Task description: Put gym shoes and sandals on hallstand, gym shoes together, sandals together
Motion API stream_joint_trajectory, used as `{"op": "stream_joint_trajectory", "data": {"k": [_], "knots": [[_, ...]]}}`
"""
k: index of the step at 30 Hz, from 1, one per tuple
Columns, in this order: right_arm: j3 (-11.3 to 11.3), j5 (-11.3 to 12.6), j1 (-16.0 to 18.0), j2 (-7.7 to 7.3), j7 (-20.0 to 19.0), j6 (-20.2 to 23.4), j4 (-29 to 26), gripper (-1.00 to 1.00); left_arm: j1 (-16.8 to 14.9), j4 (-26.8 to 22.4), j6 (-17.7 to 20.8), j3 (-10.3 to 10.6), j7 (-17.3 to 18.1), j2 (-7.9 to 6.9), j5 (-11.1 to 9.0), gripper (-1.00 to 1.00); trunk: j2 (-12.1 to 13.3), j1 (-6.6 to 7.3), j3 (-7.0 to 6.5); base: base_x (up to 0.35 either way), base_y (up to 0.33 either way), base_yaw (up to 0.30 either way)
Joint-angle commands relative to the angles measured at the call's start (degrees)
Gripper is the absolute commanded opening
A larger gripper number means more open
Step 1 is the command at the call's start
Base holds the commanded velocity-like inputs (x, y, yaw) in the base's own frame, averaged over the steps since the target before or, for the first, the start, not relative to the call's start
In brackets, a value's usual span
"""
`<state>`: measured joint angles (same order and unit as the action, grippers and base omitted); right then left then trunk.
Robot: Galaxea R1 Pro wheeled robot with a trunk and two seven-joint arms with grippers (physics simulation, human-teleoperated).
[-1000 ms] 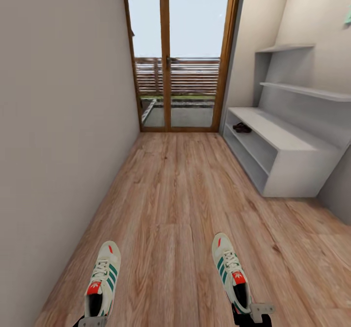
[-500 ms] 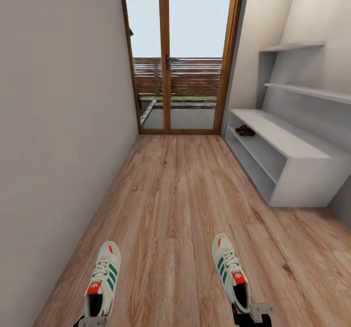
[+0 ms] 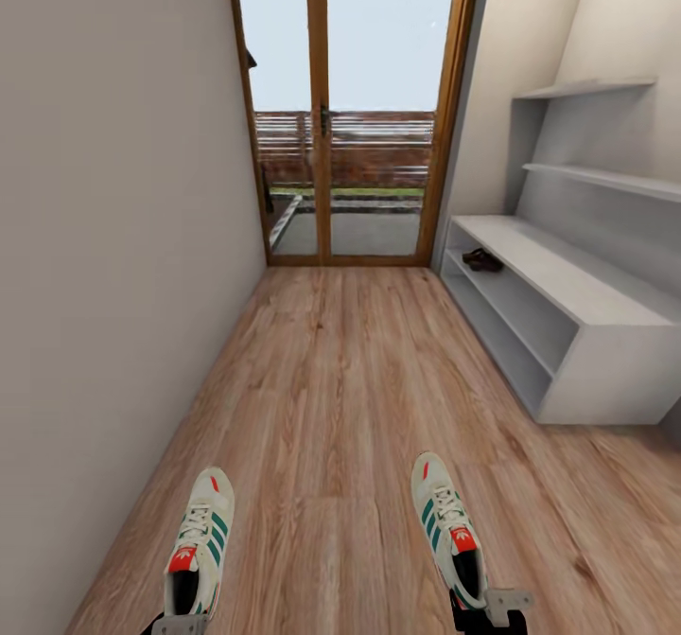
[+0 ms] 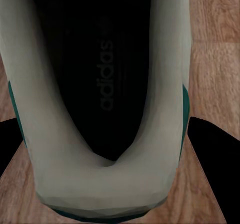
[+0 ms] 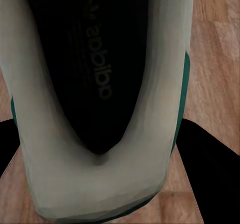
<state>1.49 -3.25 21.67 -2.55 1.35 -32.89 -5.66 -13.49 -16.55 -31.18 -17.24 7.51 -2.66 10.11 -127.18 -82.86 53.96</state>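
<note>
Your view has rolled forward; hallstand (image 3: 567, 304) sits nearer. Left end effector (image 3: 180, 624) is clamped on left gym shoe (image 3: 199, 542), right end effector (image 3: 487, 608) on right gym shoe (image 3: 446, 524), heels gripped, toes pointing ahead down the corridor. Sandals (image 3: 482, 260) lie on hallstand's lower shelf.

Both gym shoes, left (image 3: 198, 552) and right (image 3: 448, 526), are cream-white with green side stripes, red-orange tongue patches and black insoles carrying faint grey lettering. The corridor floor (image 3: 350, 398) is light brown wood plank with visible grain; the hallstand (image 3: 567, 318) at 2 o'clock is white, with dark brown sandals (image 3: 483, 260) on its shelf. The door frame (image 3: 319, 114) at 12 o'clock is mid-brown wood.
</note>
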Motion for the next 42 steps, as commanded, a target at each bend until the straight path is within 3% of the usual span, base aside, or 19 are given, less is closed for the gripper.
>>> {"op": "stream_joint_trajectory", "data": {"k": [1, 42], "knots": [[0.17, -0.35, 0.04, 0.0, 0.15, -0.16, 0.06, -1.0, -0.05, 0.02, -0.2, -0.51, 0.31, 0.03, 0.52, -1.0, -0.02, -0.02, 0.05, 0.339, 0.0, 0.0], [0.17, -0.35, 0.04, 0.0, 0.15, -0.16, 0.04, -1.0, -0.05, 0.01, -0.2, -0.51, 0.31, 0.03, 0.52, -1.0, -0.02, -0.02, 0.05, 0.339, 0.0, 0.0]]}}
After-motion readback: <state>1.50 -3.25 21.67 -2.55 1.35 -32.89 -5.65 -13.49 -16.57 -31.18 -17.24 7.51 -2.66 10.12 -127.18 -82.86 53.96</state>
